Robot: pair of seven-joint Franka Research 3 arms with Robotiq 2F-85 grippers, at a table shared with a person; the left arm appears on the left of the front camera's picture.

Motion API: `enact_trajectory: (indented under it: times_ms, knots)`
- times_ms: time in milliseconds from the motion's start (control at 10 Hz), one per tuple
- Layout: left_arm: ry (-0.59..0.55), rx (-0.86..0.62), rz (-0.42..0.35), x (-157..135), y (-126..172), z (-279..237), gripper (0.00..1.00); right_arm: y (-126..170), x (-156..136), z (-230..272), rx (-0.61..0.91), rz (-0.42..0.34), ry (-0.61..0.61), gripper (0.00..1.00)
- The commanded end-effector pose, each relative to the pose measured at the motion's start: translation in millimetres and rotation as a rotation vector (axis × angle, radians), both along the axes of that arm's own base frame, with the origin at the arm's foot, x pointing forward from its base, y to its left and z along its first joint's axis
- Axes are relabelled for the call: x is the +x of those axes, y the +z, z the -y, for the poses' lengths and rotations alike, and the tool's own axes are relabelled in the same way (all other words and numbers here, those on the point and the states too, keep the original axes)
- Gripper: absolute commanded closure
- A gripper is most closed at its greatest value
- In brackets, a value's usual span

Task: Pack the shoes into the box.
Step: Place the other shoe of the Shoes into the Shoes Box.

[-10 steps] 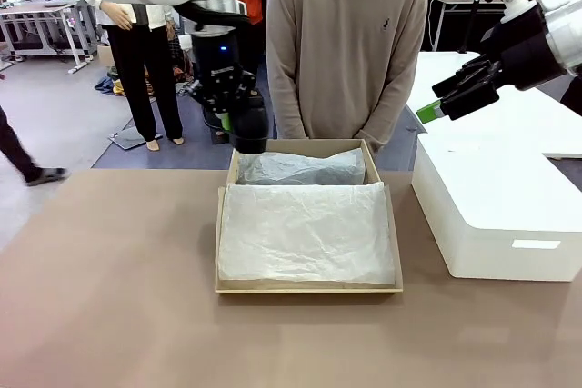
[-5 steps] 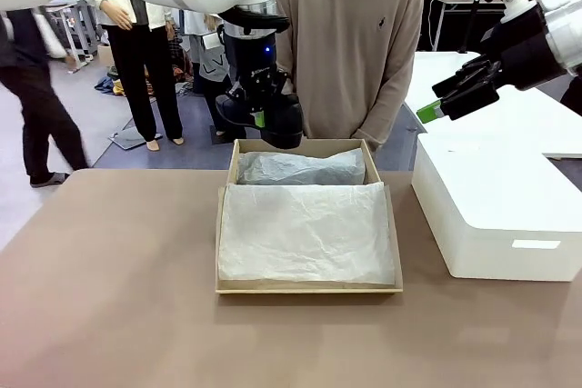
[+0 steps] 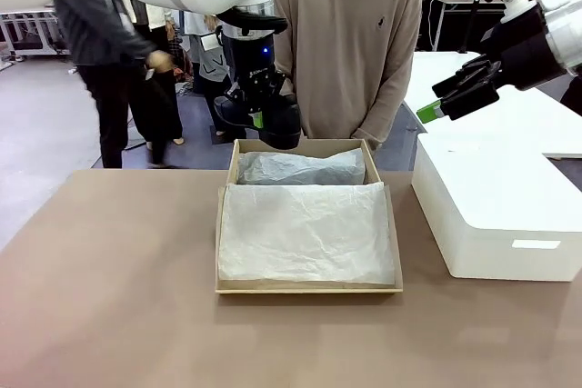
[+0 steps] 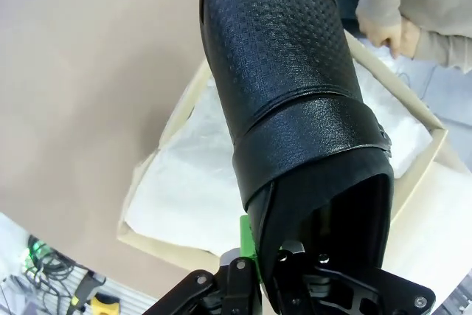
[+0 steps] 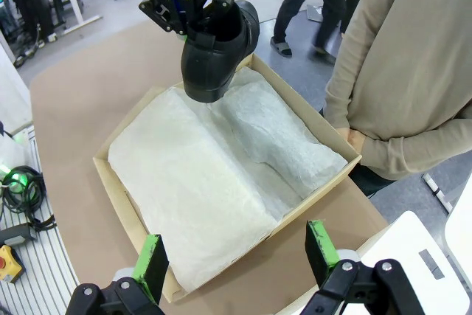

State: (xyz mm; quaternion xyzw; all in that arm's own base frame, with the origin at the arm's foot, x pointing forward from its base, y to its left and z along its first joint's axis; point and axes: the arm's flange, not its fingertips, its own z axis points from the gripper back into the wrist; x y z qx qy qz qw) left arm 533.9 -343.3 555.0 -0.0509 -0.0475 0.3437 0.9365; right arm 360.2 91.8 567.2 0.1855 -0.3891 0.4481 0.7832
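The left hand (image 3: 258,117) was clamped on a glossy black shoe (image 3: 274,126), its green pads pinching the wall of the heel opening, as the left wrist view showed close up. The shoe hung off the worktop (image 3: 109,279) with its toe pointing left, over the far left corner of the brown cardboard box (image 3: 309,289). From the right wrist view the heel sat above the crumpled paper there; whether it touched could not be told. The box lay open in the middle of the worktop, lined with white tissue paper (image 3: 305,233) that spread smooth across the near part and was bunched up in the far part. The right hand (image 3: 429,114) was held high at the right, well apart from the shoe, above the far edge of a larger white box (image 3: 496,215) that stood just beside the cardboard one. Its fingers were spread wide apart with nothing between them, and its own camera looked down between the two green pads (image 5: 153,256) onto the open box. A person (image 3: 350,43) in a beige sweater stood at the far side, hands held together just behind the box's far rim.
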Motion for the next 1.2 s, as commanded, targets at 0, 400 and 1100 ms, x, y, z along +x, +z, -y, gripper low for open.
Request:
enact_trajectory:
  times_ms: [0, 400, 1100]
  knots:
    - [0.000, 0.000, 0.000, 0, 0, 0, 1.00, -1, 4, 1, 0.016, 0.015, 0.023, 0.00]
    - [0.328, -0.012, -0.032, -15, 3, 49, 1.00, -1, 4, 1, 0.016, 0.015, 0.023, 0.00]
    - [0.618, -0.050, 0.025, -18, -25, 132, 1.00, -1, 4, 1, 0.016, 0.015, 0.023, 0.00]
